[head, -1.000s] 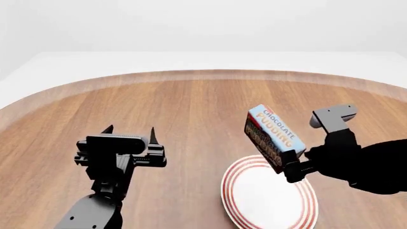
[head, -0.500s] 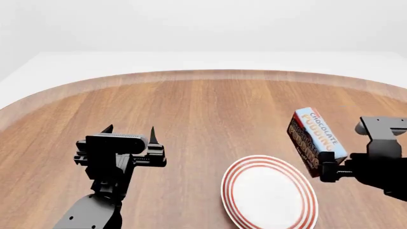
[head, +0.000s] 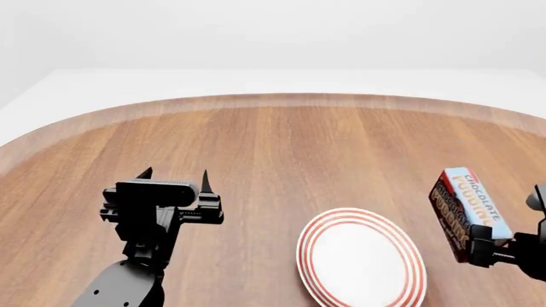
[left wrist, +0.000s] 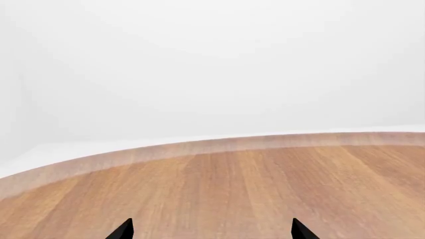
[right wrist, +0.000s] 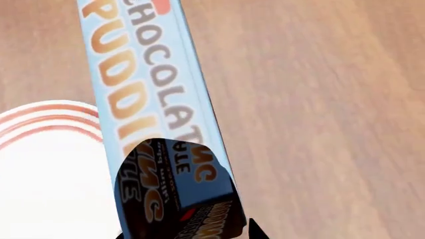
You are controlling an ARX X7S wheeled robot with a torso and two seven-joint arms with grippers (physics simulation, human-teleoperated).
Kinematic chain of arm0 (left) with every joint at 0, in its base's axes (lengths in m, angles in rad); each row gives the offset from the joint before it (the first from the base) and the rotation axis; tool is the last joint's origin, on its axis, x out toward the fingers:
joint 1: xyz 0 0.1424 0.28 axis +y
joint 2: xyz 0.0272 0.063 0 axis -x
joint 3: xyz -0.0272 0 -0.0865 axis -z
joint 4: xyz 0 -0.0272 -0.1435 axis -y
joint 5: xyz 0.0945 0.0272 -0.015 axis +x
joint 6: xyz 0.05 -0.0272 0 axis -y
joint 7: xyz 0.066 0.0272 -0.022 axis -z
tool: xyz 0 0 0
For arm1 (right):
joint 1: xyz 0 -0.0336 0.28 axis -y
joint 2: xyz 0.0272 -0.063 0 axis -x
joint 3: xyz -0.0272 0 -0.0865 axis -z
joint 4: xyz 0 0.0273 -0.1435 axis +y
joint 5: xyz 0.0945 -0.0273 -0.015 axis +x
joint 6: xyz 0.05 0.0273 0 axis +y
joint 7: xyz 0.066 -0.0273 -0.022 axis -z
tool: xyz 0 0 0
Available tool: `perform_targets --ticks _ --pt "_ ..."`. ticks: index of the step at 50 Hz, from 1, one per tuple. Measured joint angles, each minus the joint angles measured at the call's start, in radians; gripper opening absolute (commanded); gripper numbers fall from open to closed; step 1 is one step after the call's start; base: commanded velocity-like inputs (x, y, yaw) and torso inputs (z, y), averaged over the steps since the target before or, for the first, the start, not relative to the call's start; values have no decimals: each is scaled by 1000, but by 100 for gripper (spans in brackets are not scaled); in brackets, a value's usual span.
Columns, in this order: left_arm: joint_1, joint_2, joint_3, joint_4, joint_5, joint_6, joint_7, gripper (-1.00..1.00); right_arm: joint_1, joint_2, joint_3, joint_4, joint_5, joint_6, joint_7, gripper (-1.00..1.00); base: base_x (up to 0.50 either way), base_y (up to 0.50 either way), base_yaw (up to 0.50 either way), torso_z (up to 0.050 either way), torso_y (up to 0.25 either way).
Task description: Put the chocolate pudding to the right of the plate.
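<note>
Wood, printed card and matt black under your view.
You see a smooth, satin wood-grain table, a smooth white plate ringed in red, the chocolate pudding in printed card, and matt black grippers, left.

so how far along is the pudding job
Done: the right gripper has the chocolate pudding picked up. In hand: it holds the carton in the air, just right of the plate. Left: lower it onto the table and release. The left gripper is open and idle.
</note>
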Motion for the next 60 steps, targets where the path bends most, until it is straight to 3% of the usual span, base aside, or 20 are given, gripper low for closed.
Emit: perform_targets --ticks 27,58,59,60 --pt "8 -6 5 -3 -7 10 -7 100 -121 18 23 90 -9 -83 1 -100 0 0 0 0 0" --pt "9 -13 9 -4 -16 17 -15 100 -117 -49 -24 196 -80 -128 -51 -100 0 0 0 0 0" --pt "8 -14 9 -3 -16 17 -15 100 -116 -50 -25 198 -82 -129 -52 100 0 0 0 0 0" --pt "8 -14 9 -3 -16 17 -16 100 -115 -51 -26 198 -84 -129 -54 100 0 0 0 0 0"
